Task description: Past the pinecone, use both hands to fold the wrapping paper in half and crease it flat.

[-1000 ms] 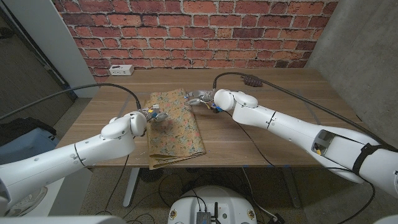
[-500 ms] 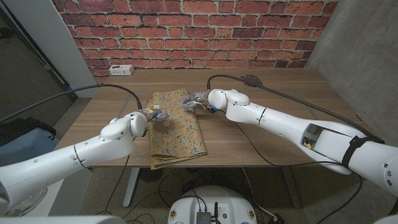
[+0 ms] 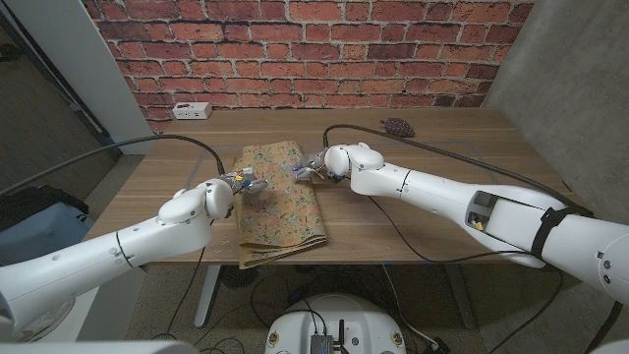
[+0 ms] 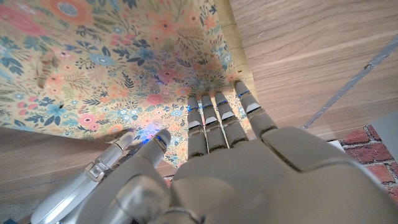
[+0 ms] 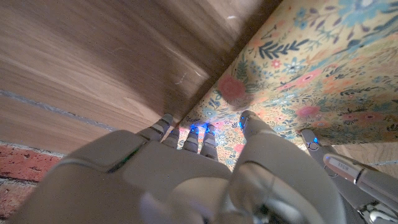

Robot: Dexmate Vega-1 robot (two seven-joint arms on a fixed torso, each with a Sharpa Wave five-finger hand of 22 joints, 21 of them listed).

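The floral wrapping paper lies folded into a long strip on the wooden table, reaching from mid-table to the front edge. My left hand presses on the strip's left side; in the left wrist view its fingers lie straight on the paper. My right hand is at the strip's far right edge. There its fingertips touch the paper where the edge casts a shadow on the wood. The pinecone sits at the back right, behind my right arm.
A white power strip lies at the table's back left by the brick wall. Black cables run over the table to both arms. The paper's near end reaches the table's front edge.
My right hand has come down onto the paper's right edge, and the arm has swung clear of the pinecone. My left hand has stayed on the paper.
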